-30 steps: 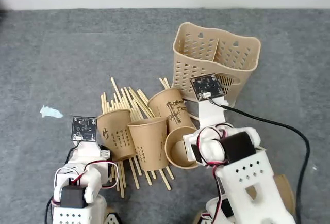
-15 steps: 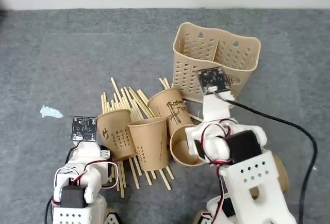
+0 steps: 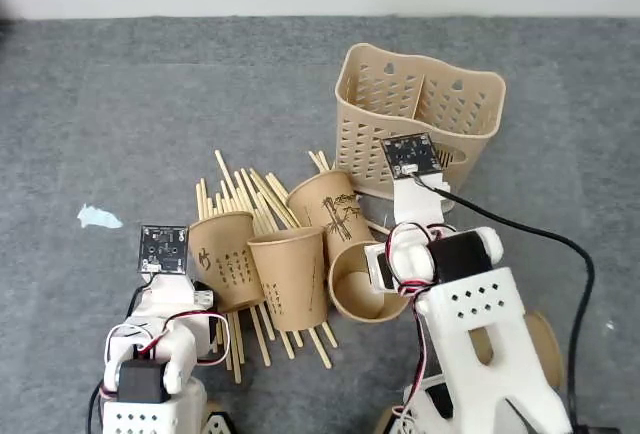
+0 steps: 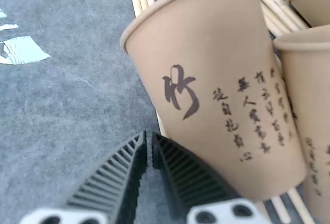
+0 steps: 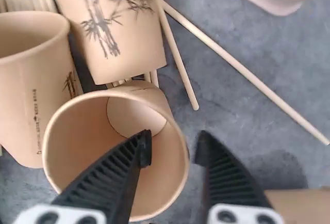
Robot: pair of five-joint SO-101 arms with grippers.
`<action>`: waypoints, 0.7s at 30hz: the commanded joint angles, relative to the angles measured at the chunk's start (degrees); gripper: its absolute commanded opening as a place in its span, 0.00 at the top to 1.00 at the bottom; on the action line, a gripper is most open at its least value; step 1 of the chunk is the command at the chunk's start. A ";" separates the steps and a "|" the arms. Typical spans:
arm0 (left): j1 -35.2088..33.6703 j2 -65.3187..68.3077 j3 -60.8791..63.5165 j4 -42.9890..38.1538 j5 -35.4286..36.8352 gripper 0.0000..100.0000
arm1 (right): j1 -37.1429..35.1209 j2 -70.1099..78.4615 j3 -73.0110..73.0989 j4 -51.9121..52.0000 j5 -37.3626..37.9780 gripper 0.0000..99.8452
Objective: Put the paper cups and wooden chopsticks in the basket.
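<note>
Above the grey table [image 3: 120, 104], the right gripper [image 5: 174, 139] straddled the rim of the tipped cup [image 5: 103, 146], jaws parted, seemingly not pinching it. The left gripper [image 4: 149, 135], jaws nearly together and holding nothing, sat just beside the leftmost cup [image 4: 216, 95]. Cups and chopsticks [image 3: 245, 194] lay outside the basket [image 3: 420, 114].

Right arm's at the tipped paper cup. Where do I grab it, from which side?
Pinch the rim wall of the tipped paper cup from its open mouth, which faces the right end effector: one finger inside, one outside. Lying on its side, its round body might roll.
</note>
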 commanded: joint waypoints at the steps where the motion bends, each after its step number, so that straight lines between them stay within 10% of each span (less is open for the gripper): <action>1: 0.26 -0.97 -0.48 -0.26 0.44 0.99 | 0.92 0.13 -0.62 -0.66 1.85 0.97; 21: 0.26 -0.97 -0.48 -0.26 0.44 0.99 | 9.19 0.75 -48.88 20.62 4.75 0.99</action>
